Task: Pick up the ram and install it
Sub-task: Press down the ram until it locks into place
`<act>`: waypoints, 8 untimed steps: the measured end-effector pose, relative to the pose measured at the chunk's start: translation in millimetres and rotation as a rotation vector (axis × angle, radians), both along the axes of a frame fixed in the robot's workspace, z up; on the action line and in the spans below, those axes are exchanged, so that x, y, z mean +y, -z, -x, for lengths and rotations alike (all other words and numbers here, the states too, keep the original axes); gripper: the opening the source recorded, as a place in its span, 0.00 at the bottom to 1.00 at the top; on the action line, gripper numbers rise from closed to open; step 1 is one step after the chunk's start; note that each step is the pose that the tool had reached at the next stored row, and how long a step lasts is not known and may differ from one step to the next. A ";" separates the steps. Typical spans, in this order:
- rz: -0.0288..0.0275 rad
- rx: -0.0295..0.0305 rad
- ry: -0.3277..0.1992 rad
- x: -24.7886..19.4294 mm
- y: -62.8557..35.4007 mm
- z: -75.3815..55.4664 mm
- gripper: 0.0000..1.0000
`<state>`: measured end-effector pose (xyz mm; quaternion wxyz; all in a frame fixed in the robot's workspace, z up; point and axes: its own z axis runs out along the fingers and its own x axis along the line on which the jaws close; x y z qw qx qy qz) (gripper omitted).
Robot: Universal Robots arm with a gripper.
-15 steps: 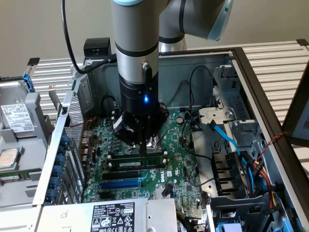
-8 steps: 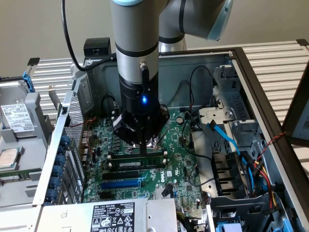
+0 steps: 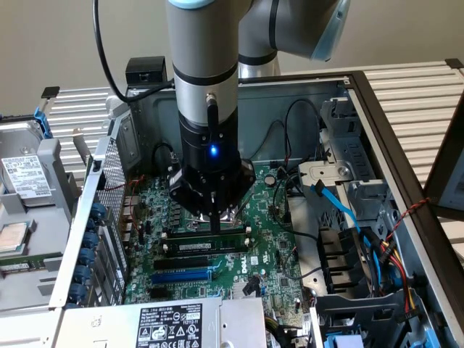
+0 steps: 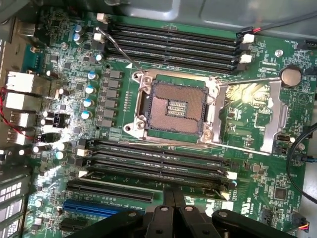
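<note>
Gripper: the gripper (image 3: pixel 216 220) hangs low over the motherboard (image 3: pixel 268 254), inside the open computer case (image 3: pixel 377 138). Its fingers are clenched together with nothing between them; in the wrist view the black fingertips (image 4: pixel 173 210) meet just above the nearer bank of memory slots.

Ram: the ram (image 3: pixel 205 246) lies along one of the black slots directly under the gripper, a green stick with a white label. It sits near the middle of the motherboard, between the processor socket (image 4: pixel 173 108) and the blue slot (image 3: pixel 183 275), which lies toward the power-supply edge of the case.

Seating: I cannot tell whether the stick is fully pressed home or whether the white end latches (image 4: pixel 231 175) have snapped shut.

Risk, uneven push: judged from here, pressing on only one part of the stick could leave one end higher, so a latch stays open and the contacts do not mate.

Risk, offset: if the closed fingertips land beside the stick's top edge instead of on it, they could slip onto a neighbouring slot or scrape the board.

Risk, force: a hard push on a stick whose notch is not lined up could bend the board or chip the slot.

Risk, socket: the open processor socket lies close by with its lever (image 4: pixel 247 81) raised; a sideways slip could brush its exposed contacts.

Risk, cables: loose wires (image 3: pixel 377 250) sit at the case's drive-bay side, well apart from the gripper.
</note>
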<state>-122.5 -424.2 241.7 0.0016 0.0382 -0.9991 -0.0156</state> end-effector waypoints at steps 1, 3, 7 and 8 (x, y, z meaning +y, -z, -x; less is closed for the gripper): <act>0.0000 -0.0002 0.015 0.0 0.0 0.0 0.10; -0.0001 -0.0006 0.043 0.0 0.0 0.0 0.10; -0.0001 -0.0012 0.100 0.0 0.1 0.0 0.10; -0.0001 -0.0014 0.113 0.0 0.1 0.0 0.10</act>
